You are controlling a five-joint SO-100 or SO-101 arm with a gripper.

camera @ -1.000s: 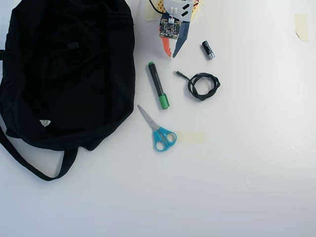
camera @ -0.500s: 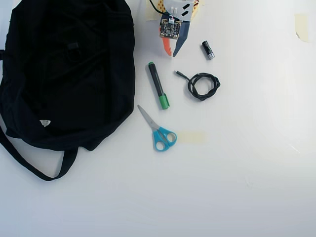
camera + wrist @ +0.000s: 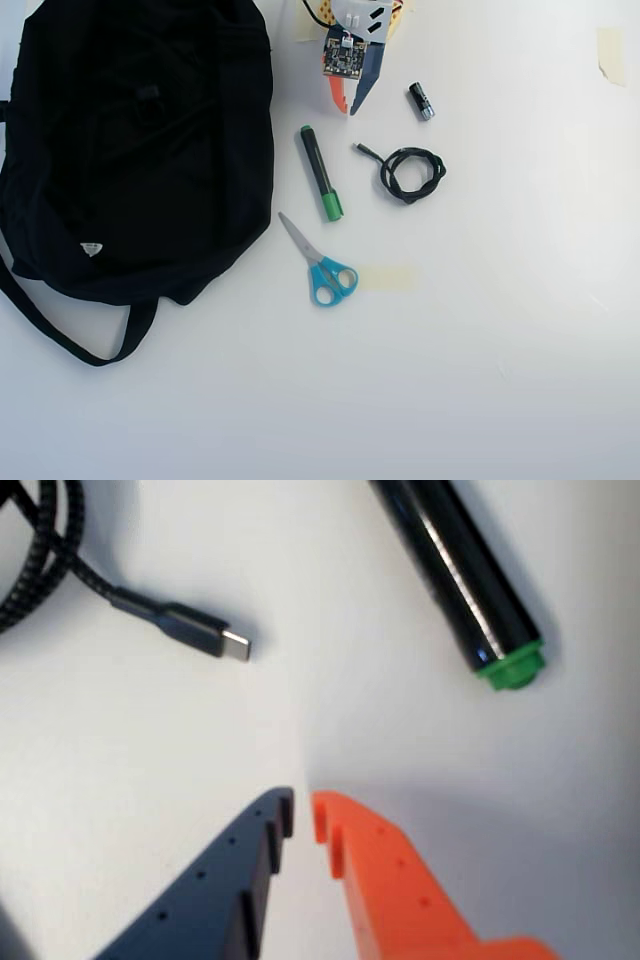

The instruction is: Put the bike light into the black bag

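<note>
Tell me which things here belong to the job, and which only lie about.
Job:
- large floppy black fabric bag
- blue and orange fingers, nearly closed, empty
- small black-and-silver bike light

Lying about:
- black marker with green cap
- coiled black braided cable
- blue-handled scissors

Large floppy black fabric bag [image 3: 135, 150] fills the upper left of the overhead view, its long strap [image 3: 60, 335] looping out below it. Black marker with green cap [image 3: 320, 173] lies just right of the bag, narrow bare strip between. Blue-handled scissors [image 3: 320, 265] sit below the marker, coiled black cable [image 3: 410, 173] and small black-and-silver bike light to the right. White table [image 3: 480, 380]: lower half and right side are open.
</note>
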